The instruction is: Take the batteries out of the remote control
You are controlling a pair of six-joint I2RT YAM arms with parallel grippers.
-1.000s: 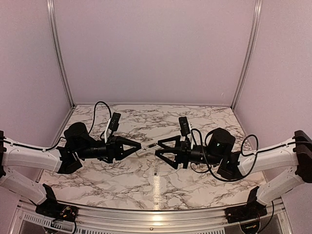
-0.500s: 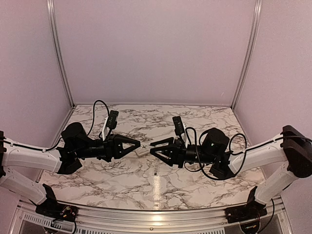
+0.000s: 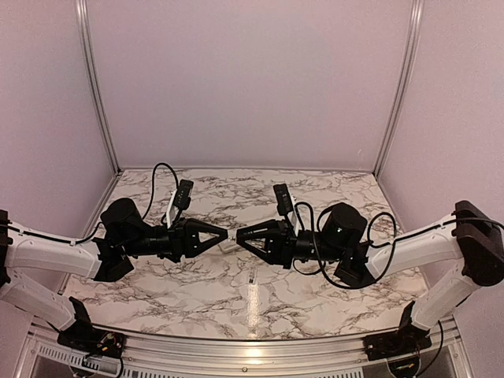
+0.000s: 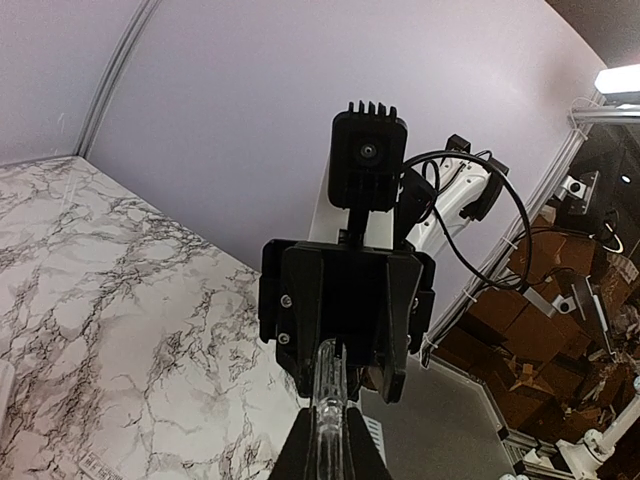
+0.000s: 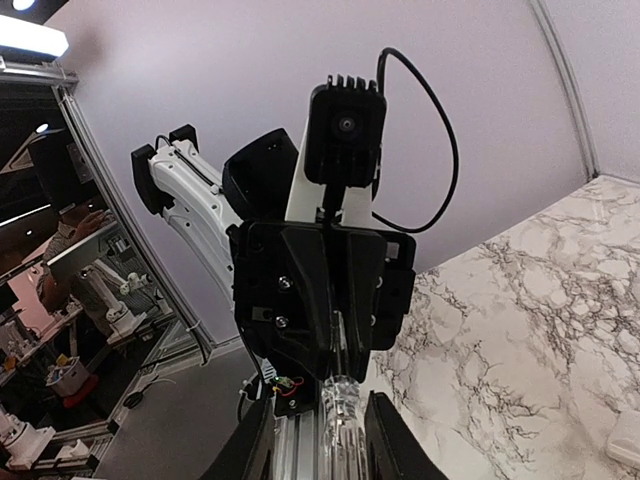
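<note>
Both grippers hang nose to nose above the table. My left gripper [image 3: 223, 234] [image 4: 330, 452] is shut on a clear-handled thin tool [image 4: 331, 400]. The tool bridges across to my right gripper [image 3: 240, 234] [image 5: 322, 442]. The right fingers [image 5: 385, 440] flank the tool's ribbed clear handle [image 5: 345, 425], with gaps still showing on both sides. A small white piece [image 3: 229, 246] [image 5: 626, 440] lies on the marble below the fingertips. I cannot tell whether it is the remote control or a cover. The batteries are out of view.
The marble table [image 3: 252, 291] is walled in by lilac panels at the back and sides. An aluminium rail [image 3: 252, 350] runs along the near edge, by the arm bases. Cables loop over both wrists [image 3: 161, 177].
My right arm has moved left until its tips meet the left gripper's. Its jaws have narrowed around the tool's handle. The left gripper has stayed shut and almost still.
</note>
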